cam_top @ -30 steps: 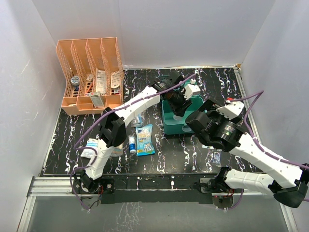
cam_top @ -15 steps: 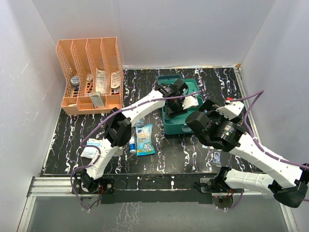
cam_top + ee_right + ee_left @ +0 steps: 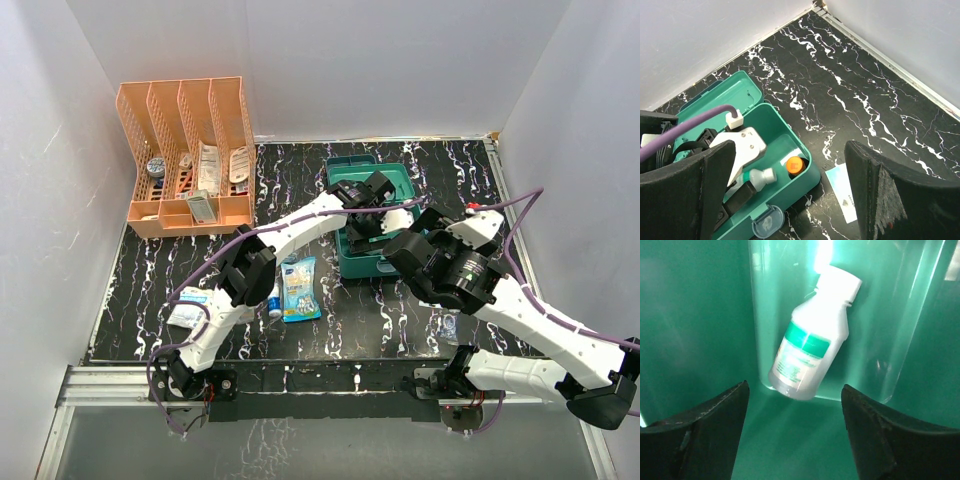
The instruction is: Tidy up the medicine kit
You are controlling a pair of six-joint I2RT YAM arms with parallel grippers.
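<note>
**Bottle (image 3: 810, 357) lies in kit (image 3: 347, 258), jaws wide on both arms**

Open kit at the far middle of the table (image 3: 400, 322), lid (image 3: 730, 92) laid back toward the far wall. From above you barely see inside. The left arm covers most of the tray and the right arm's wrist hides the near right corner.

Left gripper (image 3: 794, 412) is down in the box, fingers spread, nothing between them. Just past the tips the white bottle lies tilted in a paler compartment, clear of both fingers. Its green label is too blurred to read.

Right gripper (image 3: 790, 150) hangs over the kit's near right side, fingers wide apart, holding nothing. Its camera catches an orange cap (image 3: 796, 163) in the box beside the bottle, and part of the dark body below it shows. There's a clear latch (image 3: 767, 220) on the front edge. A white card (image 3: 842, 195) lies on the table just right of the kit, partly behind a finger.

At far left, the orange rack (image 3: 185, 120) holds packets too small to name. A blue pouch (image 3: 298, 288) and a small vial (image 3: 274, 297) lie left of the kit, beside the left arm's elbow.
</note>
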